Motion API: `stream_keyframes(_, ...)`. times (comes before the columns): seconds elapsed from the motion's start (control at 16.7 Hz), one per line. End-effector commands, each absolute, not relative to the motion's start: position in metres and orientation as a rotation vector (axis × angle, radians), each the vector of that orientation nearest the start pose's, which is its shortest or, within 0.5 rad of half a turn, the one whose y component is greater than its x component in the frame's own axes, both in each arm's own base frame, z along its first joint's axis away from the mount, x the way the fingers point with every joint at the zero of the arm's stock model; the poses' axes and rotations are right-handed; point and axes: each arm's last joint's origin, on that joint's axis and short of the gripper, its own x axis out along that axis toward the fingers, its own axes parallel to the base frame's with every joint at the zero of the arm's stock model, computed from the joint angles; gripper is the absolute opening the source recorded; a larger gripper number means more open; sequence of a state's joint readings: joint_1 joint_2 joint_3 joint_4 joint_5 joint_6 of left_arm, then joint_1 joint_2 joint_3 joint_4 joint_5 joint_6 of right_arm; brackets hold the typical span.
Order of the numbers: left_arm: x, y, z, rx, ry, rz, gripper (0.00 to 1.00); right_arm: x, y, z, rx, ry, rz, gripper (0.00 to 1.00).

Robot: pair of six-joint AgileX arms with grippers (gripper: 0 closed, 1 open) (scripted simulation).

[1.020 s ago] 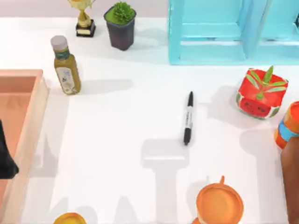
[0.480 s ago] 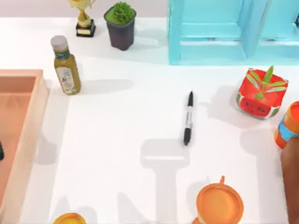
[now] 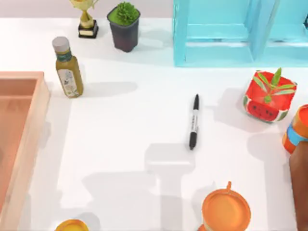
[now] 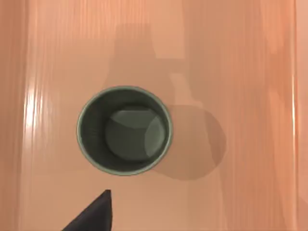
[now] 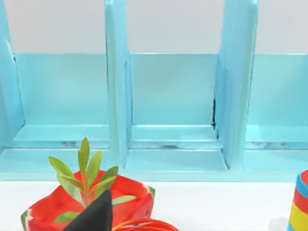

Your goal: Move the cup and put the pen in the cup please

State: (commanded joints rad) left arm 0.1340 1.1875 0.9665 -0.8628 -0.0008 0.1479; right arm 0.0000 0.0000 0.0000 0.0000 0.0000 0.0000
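Observation:
The cup (image 4: 124, 130), dark olive-grey and without a handle, stands upright on the floor of the wooden tray (image 4: 231, 72), seen from straight above in the left wrist view. A dark part of my left gripper (image 4: 91, 214) shows just beside the cup, apart from it. The pen (image 3: 193, 122), black with a white middle, lies flat on the white table right of centre. The tray (image 3: 29, 120) sits at the table's left edge. A dark part of my right gripper (image 5: 94, 214) shows in front of a watermelon planter (image 5: 86, 207).
A dressing bottle (image 3: 68, 68), trophy (image 3: 87, 19) and potted plant (image 3: 124, 25) stand at the back left. A blue shelf (image 3: 240, 33) fills the back right. The watermelon planter (image 3: 268, 96), a blue-banded orange container (image 3: 297, 129) and an orange mug (image 3: 226, 210) stand at the right and front.
The dark shape of my left arm at the top view's left edge has slid out of that view. The shadows on the table have shifted. The pen has not moved.

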Motion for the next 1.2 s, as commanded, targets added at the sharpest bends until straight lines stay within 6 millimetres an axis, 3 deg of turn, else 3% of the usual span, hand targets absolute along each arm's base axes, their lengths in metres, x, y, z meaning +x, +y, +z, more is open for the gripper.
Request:
stream_keyframes(0.3,0.286,0.054,0.259,0.038,1.411,0.010,1.00,0.106,-0.001,0.160,0.000,0.000,0.000,1.00)
stream_keyframes(0.54,0.316,0.066,0.250,0.022,1.550,-0.011,1.00,0.106,-0.001,0.160,0.000,0.000,0.000,1.00)
stream_keyframes(1.02,0.321,0.067,0.248,0.022,1.570,-0.018,1.00,0.106,-0.001,0.160,0.000,0.000,0.000,1.00)
stream_keyframes(1.2,0.323,0.068,0.228,0.018,1.577,-0.016,1.00,0.106,-0.001,0.160,0.000,0.000,0.000,1.00)
